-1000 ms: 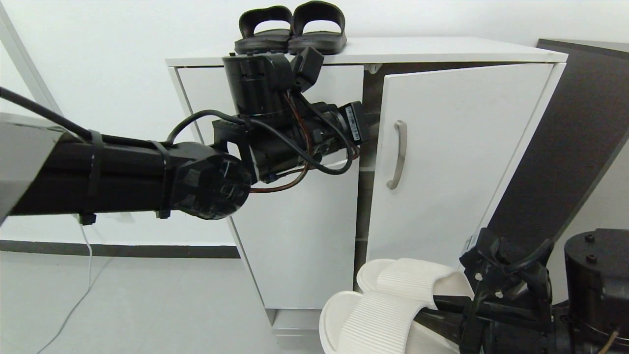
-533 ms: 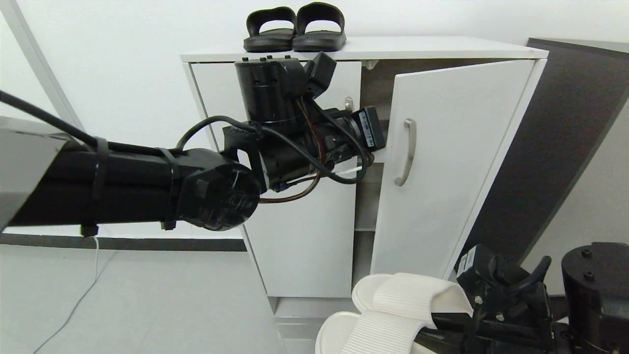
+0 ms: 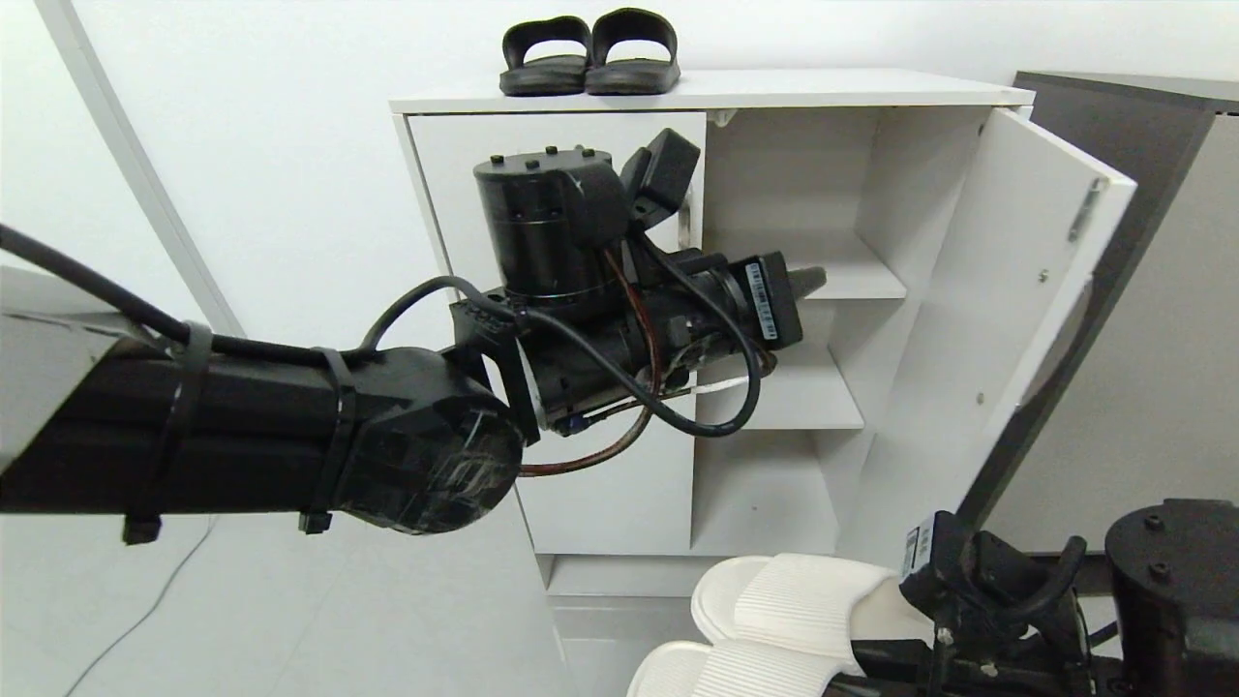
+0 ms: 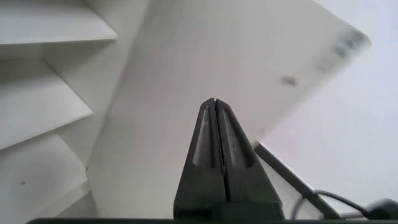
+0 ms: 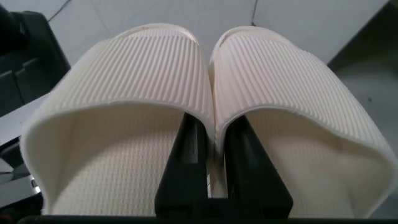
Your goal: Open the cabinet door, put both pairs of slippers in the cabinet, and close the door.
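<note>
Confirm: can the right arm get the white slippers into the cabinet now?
Probably yes: the door stands wide open, lower shelves exposed. The left gripper hangs before the upper shelf, so the right gripper with the white slippers should go low.

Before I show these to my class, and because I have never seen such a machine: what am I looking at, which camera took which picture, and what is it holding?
This is a two-armed robot on wheels, with a pincer-like gripper at the end of each arm. The large picture comes from a camera on its head. The two small ones come from cameras on its wrists, looking along the fingers. The white cabinet has its right door swung open, showing shelves. A pair of black slippers sits on top of it. The left gripper, shut and holding nothing, is in front of the open compartment. The right gripper, low down, holds a pair of white slippers, pinching their inner sides together.
</note>
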Motion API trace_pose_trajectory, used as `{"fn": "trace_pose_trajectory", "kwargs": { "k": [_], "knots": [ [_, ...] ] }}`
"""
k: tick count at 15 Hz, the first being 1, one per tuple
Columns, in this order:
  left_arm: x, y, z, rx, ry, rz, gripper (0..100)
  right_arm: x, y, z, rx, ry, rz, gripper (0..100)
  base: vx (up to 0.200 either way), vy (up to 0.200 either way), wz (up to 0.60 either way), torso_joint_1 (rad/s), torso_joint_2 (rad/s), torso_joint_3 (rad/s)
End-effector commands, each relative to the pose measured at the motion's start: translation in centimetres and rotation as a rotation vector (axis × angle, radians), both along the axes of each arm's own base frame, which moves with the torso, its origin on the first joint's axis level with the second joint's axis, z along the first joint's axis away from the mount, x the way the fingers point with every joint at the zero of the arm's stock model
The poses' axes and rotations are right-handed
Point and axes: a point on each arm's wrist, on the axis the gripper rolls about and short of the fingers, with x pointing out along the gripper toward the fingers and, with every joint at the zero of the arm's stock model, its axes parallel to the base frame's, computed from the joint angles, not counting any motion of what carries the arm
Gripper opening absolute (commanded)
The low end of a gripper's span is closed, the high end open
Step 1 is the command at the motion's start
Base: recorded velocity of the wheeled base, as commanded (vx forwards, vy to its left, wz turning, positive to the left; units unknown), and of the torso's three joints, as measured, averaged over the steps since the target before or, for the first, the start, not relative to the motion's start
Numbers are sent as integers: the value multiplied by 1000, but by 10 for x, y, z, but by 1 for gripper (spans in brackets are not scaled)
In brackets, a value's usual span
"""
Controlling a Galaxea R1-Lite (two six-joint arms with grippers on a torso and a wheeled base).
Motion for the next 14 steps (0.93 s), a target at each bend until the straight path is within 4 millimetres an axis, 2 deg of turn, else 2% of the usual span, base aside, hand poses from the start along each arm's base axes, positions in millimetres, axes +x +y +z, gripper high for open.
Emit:
{"fn": "trace_pose_trajectory", "kwargs": {
  "k": [1, 2, 4, 5, 8, 9, 10, 11, 12, 14],
  "knots": [
    [-1, 6, 3, -7, -7, 10, 0, 1, 1, 0, 5, -3, -3, 0, 0, 0, 0, 0, 0, 0],
    [-2, 9, 6, -13, -13, 13, 0, 1, 1, 0, 11, -4, -5, 0, 0, 0, 0, 0, 0, 0],
    [-11, 37, 22, -18, -39, 75, 0, 13, 3, -1, 23, -16, -51, 0, 0, 0, 0, 0, 0, 0],
    [-19, 54, 27, 4, -49, 110, 0, 21, 2, -4, 21, -14, -85, 0, 0, 0, 0, 0, 0, 0],
    [-61, 127, 43, 78, -74, 271, 0, 44, 5, -10, 18, -35, -227, 0, 0, 0, 0, 0, 0, 0],
    [-71, 139, 44, 89, -68, 307, 0, 47, 7, -11, 27, -38, -260, 0, 0, 0, 0, 0, 0, 0],
    [-101, 170, 37, 152, -61, 440, 0, 56, 15, -8, 62, -53, -345, 0, 0, 0, 0, 0, 0, 0],
    [-122, 188, 28, 194, -69, 519, 0, 63, 20, -8, 69, -62, -395, 0, 0, 0, 0, 0, 0, 0],
    [-144, 205, 15, 231, -72, 601, 0, 70, 23, -8, 62, -78, -470, 0, 0, 0, 0, 0, 0, 0],
    [-170, 225, -4, 276, -65, 748, 0, 79, 28, -8, 62, -96, -556, 0, 0, 0, 0, 0, 0, 0]
  ]
}}
